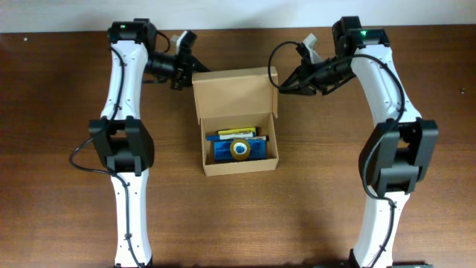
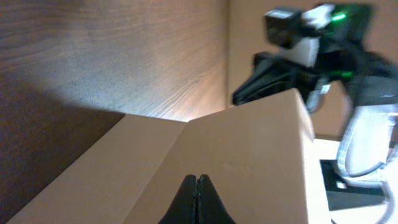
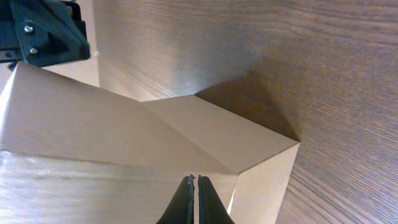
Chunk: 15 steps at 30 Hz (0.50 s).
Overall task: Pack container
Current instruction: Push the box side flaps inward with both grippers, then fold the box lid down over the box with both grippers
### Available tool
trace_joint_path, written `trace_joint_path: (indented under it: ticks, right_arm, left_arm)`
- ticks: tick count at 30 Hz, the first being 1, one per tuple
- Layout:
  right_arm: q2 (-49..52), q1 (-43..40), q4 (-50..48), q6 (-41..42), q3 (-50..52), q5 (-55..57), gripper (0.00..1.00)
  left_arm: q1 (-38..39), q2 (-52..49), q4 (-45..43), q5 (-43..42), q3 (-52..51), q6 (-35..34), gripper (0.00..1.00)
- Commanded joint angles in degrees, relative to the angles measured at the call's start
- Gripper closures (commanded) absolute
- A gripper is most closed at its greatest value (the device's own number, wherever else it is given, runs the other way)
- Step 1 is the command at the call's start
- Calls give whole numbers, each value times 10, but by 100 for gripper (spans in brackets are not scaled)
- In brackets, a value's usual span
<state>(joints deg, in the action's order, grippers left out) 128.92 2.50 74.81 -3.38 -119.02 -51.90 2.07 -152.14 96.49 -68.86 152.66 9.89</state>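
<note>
The brown cardboard box (image 1: 239,166) stands open at the table's middle, its flap lid (image 1: 234,93) raised at the back. Inside lie a flat blue case (image 1: 222,152), a yellow item (image 1: 236,133) and a small round roll (image 1: 240,150). My left gripper (image 1: 195,75) is shut, its tips at the lid's back left corner. My right gripper (image 1: 282,84) is shut at the lid's back right edge. In the left wrist view the shut fingers (image 2: 196,180) point at the lid (image 2: 242,149). In the right wrist view the shut fingers (image 3: 194,182) sit over the lid (image 3: 93,124).
The wooden table (image 1: 67,223) surrounds the box. Both arms reach in from the front along the box's left and right sides. The other gripper shows in each wrist view: the right one (image 2: 273,81) and the left one (image 3: 43,37).
</note>
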Motion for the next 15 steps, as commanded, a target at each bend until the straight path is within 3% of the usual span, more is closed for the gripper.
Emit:
trace_joint_path:
  ticks: [1,15]
  right_arm:
    - [-58,12,1,-22,-2,29,96]
    - [-87,33,41,-39,-2,66,96]
  left_arm:
    - [21,58,2,51,0,12,99]
    - [57,129,2,178,0,-41,99]
